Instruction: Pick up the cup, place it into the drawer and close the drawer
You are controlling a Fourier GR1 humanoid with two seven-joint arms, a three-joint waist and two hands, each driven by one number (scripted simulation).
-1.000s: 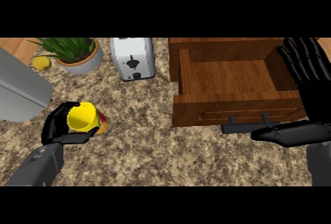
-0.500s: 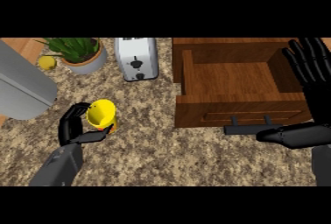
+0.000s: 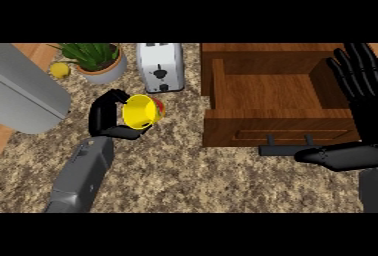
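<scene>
We hold the yellow cup (image 3: 140,111) in our left hand (image 3: 109,119), fingers and thumb curled round it, well left of the open wooden drawer (image 3: 275,129). A strip of speckled counter (image 3: 192,175) and the drawer's left wall lie between the cup and the drawer's hollow. A white toaster (image 3: 161,67) stands just left of the drawer's back corner. A potted plant (image 3: 96,59) and a lemon (image 3: 60,70) are farther left. Our right hand (image 3: 360,95) rests flat-fingered over the drawer's right wall.

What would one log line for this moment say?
left hand: fingers curled round yellow plastic cup | right hand: open, beside brown wooden drawer | drawer: open, cup not yet inside
</scene>
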